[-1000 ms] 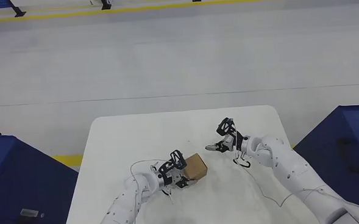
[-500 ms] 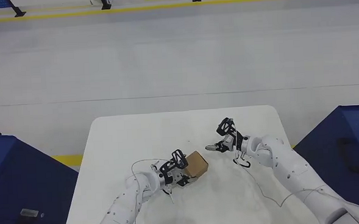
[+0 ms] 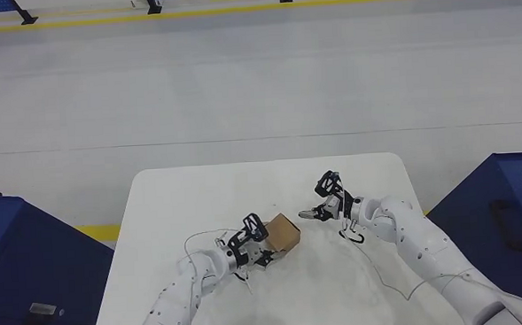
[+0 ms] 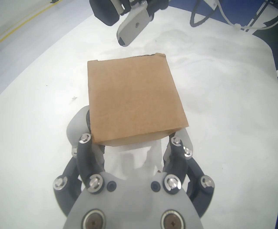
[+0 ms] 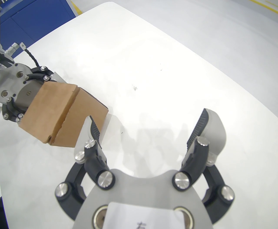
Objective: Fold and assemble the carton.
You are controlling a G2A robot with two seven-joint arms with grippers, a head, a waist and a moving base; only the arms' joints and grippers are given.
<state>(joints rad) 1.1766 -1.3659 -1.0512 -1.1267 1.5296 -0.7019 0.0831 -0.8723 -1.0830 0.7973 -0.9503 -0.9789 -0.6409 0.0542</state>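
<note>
A small brown carton (image 3: 283, 232) is at the middle of the white table (image 3: 200, 192), folded into a box with a seam across its face (image 5: 63, 112). My left gripper (image 3: 252, 243) is shut on the carton's near end, one finger on each side (image 4: 132, 125). The flat top panel (image 4: 132, 97) hides only the tips of both fingers. My right gripper (image 3: 321, 211) hangs open just to the right of the carton, with nothing between its fingers (image 5: 149, 121). One of its fingers (image 4: 132, 26) points at the carton's far edge.
Blue cabinets stand on both sides of the table (image 3: 35, 263) (image 3: 503, 203). The table's far half is bare white surface. Grey floor with a yellow line (image 3: 253, 5) lies beyond.
My left gripper has moved the carton slightly away from the table's near edge and turned it a little. The right arm has kept still.
</note>
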